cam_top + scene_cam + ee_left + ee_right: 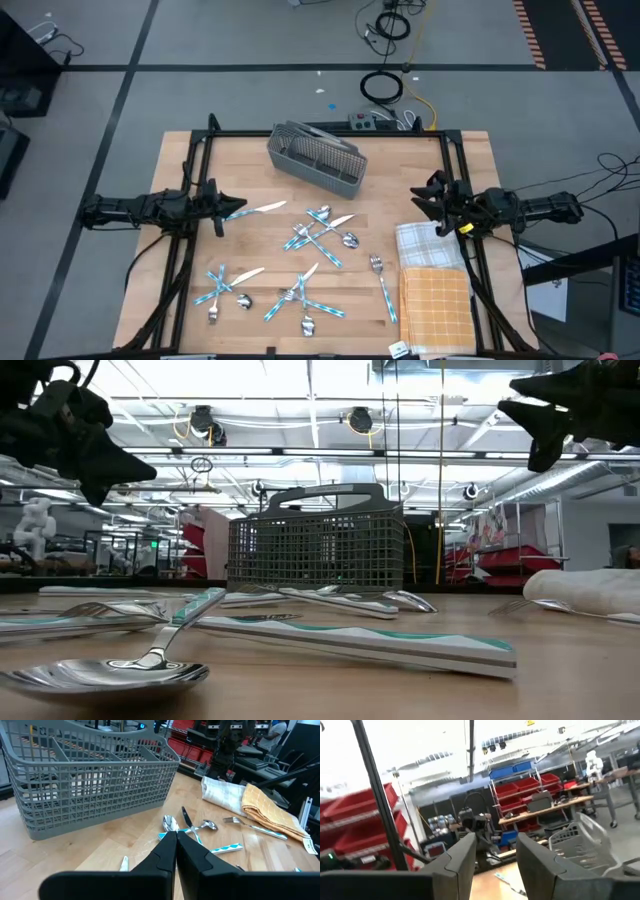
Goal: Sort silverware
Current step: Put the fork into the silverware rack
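A: Where's your silverware [320,235]?

B: Scattered flat on the table [180,330], in front of the mesh caddy [316,157], with 1 fork [382,284] just beside the folded cloths [433,285].

A: And your grippers?

B: Your left gripper [222,208] hangs above the table's left side, fingers [197,862] pressed together, empty. Your right gripper [428,203] hangs at the right edge, fingers [537,860] apart, holding nothing.
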You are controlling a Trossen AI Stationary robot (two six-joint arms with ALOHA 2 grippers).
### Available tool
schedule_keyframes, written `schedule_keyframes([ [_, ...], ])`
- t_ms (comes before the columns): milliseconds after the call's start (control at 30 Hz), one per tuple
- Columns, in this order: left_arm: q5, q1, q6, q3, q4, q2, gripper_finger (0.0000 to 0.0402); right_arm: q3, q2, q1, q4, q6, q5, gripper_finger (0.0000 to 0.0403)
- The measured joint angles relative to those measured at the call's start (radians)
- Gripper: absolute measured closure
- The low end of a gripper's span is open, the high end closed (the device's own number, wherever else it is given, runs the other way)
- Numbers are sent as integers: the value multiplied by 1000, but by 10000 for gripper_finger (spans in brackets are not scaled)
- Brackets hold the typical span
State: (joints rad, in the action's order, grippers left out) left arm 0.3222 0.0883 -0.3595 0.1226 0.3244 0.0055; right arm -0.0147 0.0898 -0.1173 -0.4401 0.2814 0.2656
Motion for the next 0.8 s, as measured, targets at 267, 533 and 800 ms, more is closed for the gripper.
schedule_keyframes([
  [267,0,0,0,0,0,0,385,-1,0,-1,-100,361,17,273],
  [533,39,-2,17,0,-43,1,385,-1,0,-1,-111,537,87,273],
  [800,97,-2,25,-1,-180,1,384,-1,0,0,-64,449,317,273],
])
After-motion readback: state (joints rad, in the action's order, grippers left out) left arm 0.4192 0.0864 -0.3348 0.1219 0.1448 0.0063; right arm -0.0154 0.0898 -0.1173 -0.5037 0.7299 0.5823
